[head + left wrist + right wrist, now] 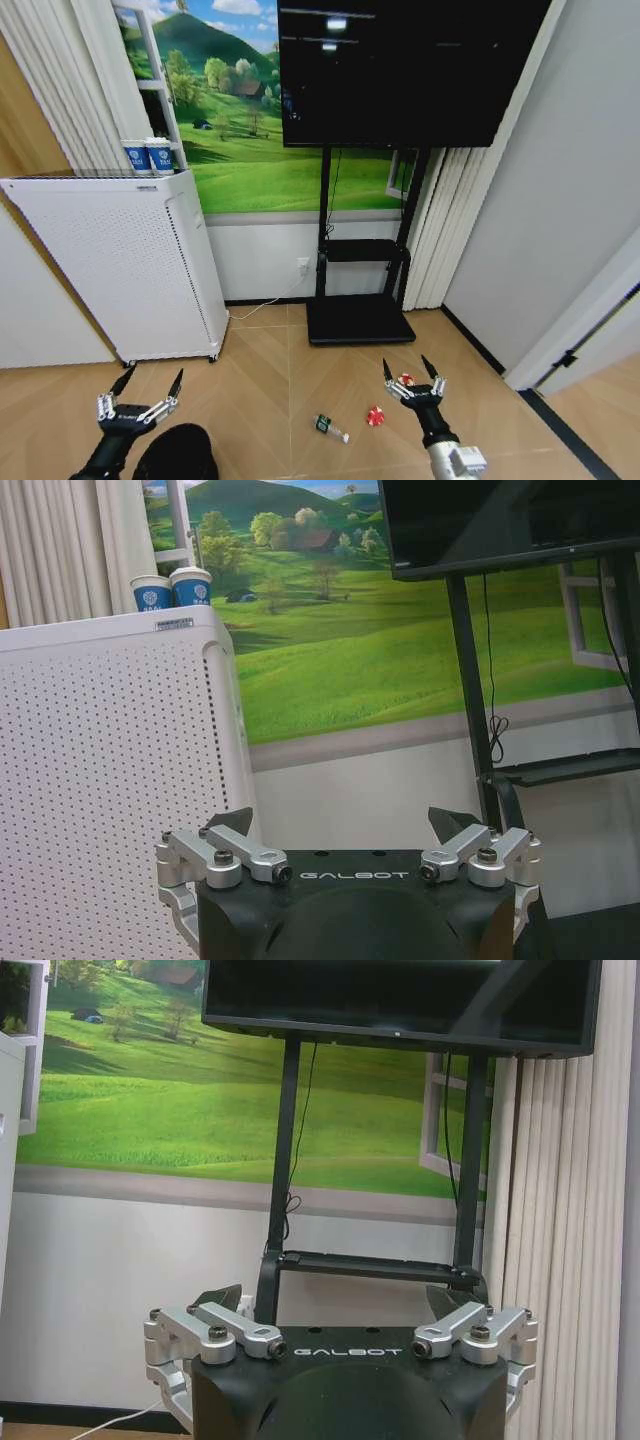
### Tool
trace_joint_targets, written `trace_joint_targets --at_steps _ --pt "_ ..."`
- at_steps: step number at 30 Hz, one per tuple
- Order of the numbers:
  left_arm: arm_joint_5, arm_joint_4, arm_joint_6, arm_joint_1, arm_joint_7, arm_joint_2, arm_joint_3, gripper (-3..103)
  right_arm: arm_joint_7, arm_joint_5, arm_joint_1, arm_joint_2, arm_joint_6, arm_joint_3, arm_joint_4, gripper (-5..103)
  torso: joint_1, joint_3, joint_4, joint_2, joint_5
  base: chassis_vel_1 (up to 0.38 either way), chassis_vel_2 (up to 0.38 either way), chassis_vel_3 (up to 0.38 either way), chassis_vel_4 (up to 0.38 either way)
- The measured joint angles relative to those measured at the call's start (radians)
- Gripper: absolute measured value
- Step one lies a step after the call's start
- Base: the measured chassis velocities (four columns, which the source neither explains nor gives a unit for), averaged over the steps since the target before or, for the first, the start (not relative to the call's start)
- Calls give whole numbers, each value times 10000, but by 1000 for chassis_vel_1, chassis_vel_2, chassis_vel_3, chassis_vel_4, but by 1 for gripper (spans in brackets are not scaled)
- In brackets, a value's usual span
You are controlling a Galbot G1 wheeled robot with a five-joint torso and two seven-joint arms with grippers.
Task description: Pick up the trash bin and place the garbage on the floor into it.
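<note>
So nothing is grabbed yet. Taking the TV stand (pixel 360 300) as the landmark: way off to its left and nearer the robot, the left gripper (pixel 150 385) hangs above the floor (pixel 270 380) with its fingers spread wide and nothing in them. The trash bin (pixel 178 455) sits just below it, right at the bottom edge of the head view, so the reach looks cramped. My worry is a fingertip clipping the rim and tipping the bin over.

Further left of the stand is the white perforated cabinet (pixel 120 265) with two blue-white cups (pixel 148 156) on top. It stands close to that arm, so a wide swing could bump it.

In front of the stand's base lie the little bottle (pixel 331 428), one red wrapper (pixel 375 416) beside it, and another wrapper (pixel 406 379) just behind the right gripper (pixel 410 374), also wide open and empty. That bottle could roll if nudged, and the wrappers look light enough to skid away.
</note>
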State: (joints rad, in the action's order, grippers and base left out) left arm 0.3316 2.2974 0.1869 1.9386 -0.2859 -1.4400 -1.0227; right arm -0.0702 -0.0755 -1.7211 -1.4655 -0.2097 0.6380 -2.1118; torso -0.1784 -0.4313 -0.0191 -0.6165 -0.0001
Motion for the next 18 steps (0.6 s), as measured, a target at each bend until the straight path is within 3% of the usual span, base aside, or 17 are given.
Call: trace_joint_targets --at_steps 18 --pt "-63 -128 255 -9 22 -55 17 98 -28 -57 62 34 56 30 39 100 340 509 1 849 0 0 0 0 0"
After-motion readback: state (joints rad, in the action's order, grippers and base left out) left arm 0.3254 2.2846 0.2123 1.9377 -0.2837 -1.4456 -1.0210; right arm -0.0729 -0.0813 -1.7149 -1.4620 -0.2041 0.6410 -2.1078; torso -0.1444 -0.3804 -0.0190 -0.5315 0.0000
